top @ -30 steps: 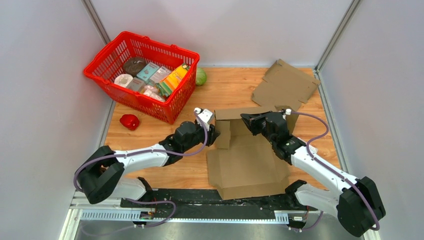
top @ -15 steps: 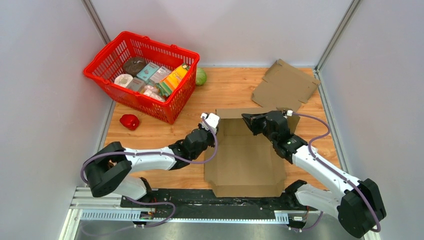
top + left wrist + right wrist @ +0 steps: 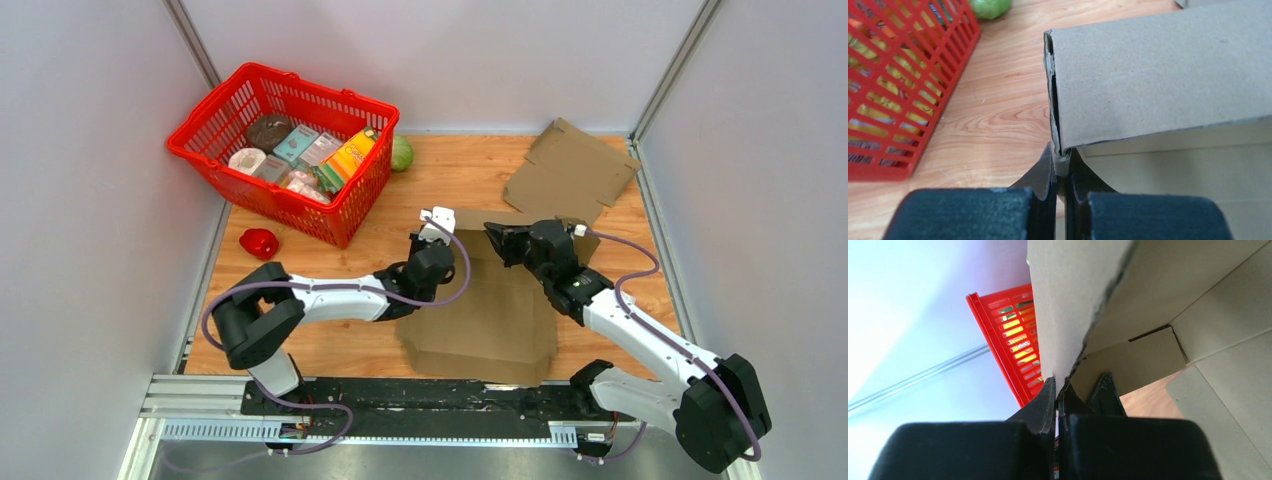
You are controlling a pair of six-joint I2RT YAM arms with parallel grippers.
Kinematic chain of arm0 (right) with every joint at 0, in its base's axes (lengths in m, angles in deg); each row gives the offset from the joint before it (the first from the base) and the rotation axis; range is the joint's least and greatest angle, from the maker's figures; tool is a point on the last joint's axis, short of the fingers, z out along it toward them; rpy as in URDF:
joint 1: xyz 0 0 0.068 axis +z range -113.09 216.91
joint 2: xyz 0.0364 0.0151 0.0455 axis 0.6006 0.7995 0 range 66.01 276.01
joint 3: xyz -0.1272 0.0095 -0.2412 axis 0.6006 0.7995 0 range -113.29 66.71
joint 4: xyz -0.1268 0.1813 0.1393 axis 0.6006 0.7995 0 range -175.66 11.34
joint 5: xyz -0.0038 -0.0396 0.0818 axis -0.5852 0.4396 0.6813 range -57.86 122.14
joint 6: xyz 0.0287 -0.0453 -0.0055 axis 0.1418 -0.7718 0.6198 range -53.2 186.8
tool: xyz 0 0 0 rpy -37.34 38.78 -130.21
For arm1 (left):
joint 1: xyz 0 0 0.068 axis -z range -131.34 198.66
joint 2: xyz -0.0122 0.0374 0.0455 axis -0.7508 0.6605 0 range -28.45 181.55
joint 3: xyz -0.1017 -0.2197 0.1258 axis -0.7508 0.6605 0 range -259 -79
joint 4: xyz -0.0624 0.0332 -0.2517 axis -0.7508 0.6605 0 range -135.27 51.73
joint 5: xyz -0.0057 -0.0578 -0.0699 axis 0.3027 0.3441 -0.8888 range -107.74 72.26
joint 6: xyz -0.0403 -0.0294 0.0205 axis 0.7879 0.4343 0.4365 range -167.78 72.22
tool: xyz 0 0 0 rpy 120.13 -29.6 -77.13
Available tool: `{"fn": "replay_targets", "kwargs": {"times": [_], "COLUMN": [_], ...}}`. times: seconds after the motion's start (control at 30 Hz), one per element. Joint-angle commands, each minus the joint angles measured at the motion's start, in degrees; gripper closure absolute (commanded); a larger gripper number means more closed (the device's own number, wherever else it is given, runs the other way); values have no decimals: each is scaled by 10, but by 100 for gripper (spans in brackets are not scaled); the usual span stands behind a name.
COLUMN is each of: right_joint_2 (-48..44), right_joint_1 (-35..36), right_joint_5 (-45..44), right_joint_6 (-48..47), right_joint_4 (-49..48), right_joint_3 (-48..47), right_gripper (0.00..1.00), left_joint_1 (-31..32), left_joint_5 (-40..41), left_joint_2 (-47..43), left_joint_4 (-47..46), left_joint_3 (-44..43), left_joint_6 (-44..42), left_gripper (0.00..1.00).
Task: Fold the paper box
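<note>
Cardboard tears fast, so we pinch softly. The paper box [image 3: 490, 320] sits on the table [image 3: 470, 170] by its near edge. Our left gripper [image 3: 1060, 162] is clamped on the left end of its raised far flap [image 3: 470, 222], our right gripper [image 3: 1057, 390] further right on it. We should move both together and bend at the crease. We read no words; packs [image 3: 320, 150] in the red basket [image 3: 290, 208] are too small.

The left arm [image 3: 330, 297] and right arm [image 3: 645, 340] share one build: white link shells between bulky black joints. A thin purple cable [image 3: 452, 290] loops loosely along each (slack near the wrist). Black bases [image 3: 272, 376] stand just behind the grey rail [image 3: 200, 428]. The jaws are matt black and wedge-tipped.
</note>
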Motion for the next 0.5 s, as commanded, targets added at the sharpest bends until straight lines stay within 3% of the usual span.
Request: {"fn": "replay_targets", "kwargs": {"times": [0.0, 0.1, 0.2, 0.3, 0.4, 0.47], "right_joint_2": [-2, 9, 15, 12, 8, 12], "right_joint_1": [26, 37, 44, 42, 41, 42], "right_joint_5": [46, 42, 41, 29, 21, 27], "right_joint_6": [28, 39, 33, 23, 18, 23], "right_joint_4": [14, 9, 6, 12, 15, 8], "right_joint_3": [-10, -13, -20, -24, -26, -24], "right_gripper": [100, 100, 100, 100, 100, 100], "left_joint_1": [-5, -4, -4, -4, -4, -4], "left_joint_5": [197, 194, 168, 51, 15, 18], "left_joint_2": [58, 72, 71, 55, 26, 27], "left_joint_4": [139, 122, 32, -83, -79, -57], "left_joint_3": [-59, -35, 3, 55, 62, 58], "left_joint_6": [63, 55, -9, -98, -94, -80], "left_gripper": [100, 100, 100, 100, 99, 90]}}
